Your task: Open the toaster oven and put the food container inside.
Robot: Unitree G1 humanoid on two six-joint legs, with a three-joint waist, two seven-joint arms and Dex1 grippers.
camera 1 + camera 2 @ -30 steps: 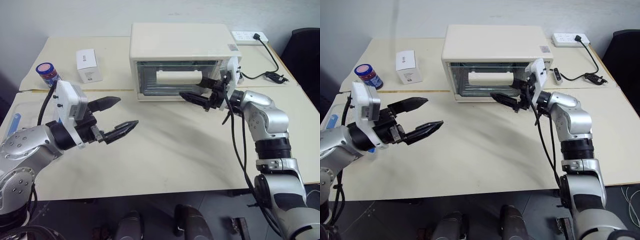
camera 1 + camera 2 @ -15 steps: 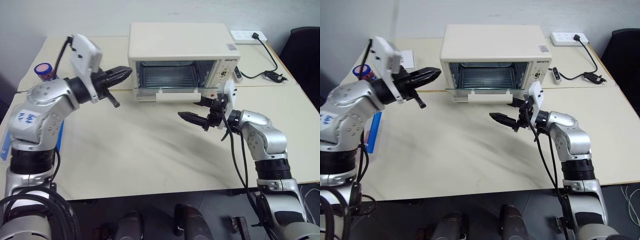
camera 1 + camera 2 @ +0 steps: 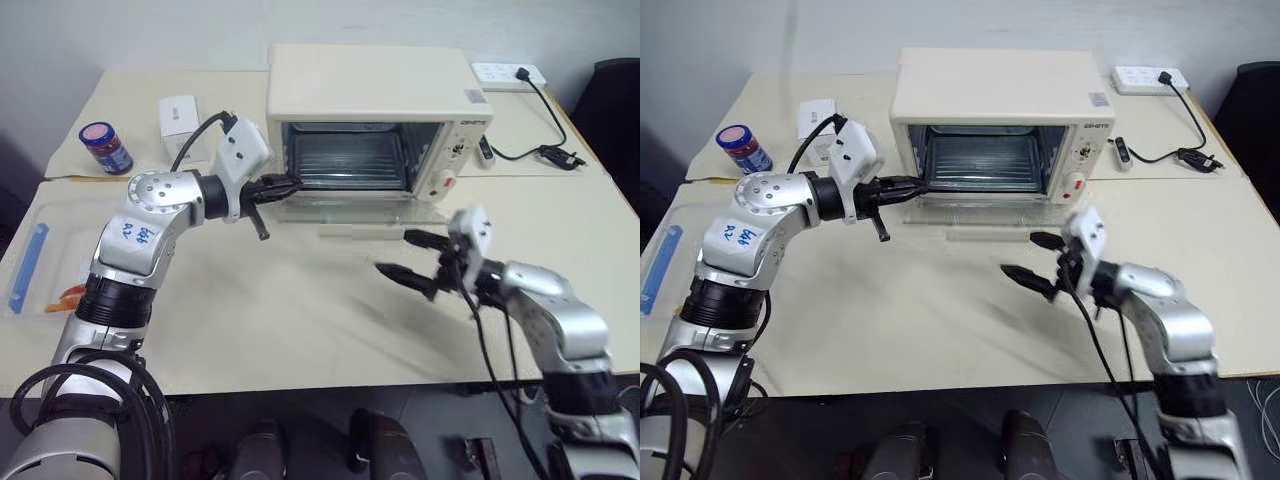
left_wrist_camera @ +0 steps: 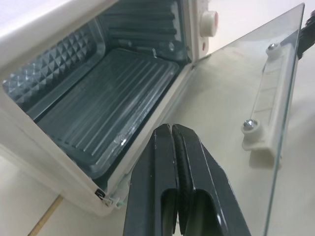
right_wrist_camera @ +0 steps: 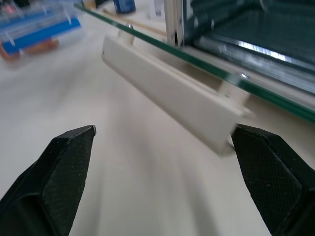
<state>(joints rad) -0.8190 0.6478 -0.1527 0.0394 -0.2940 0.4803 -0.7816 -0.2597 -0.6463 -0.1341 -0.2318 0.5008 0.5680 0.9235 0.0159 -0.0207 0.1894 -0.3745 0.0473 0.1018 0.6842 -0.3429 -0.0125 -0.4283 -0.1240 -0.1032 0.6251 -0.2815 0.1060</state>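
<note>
The cream-white toaster oven (image 3: 370, 80) stands at the back of the table with its glass door (image 3: 360, 212) folded most of the way down and its bar handle (image 3: 362, 231) facing me. The dark inside (image 4: 108, 88) holds only a ridged tray. My left gripper (image 3: 290, 184) is shut on nothing and hovers at the left front corner of the opening, over the door's hinge edge. Nearer me, my right gripper (image 3: 393, 252) stands open and empty, a little short of the handle (image 5: 172, 98). The food container (image 3: 45, 262), clear with a blue clip strip and orange food, lies at the table's far left edge.
A red-and-blue jar (image 3: 104, 147) and a small white carton (image 3: 180, 128) stand at the back left. A power strip (image 3: 508, 73) with a black cable lies at the back right, beside the oven. Bare tabletop (image 3: 280, 300) spreads between the container and my right arm.
The oven door went from shut to most of the way open. My right gripper drew back and down off the handle. My left gripper shut and swung from the front left up to the oven's opening.
</note>
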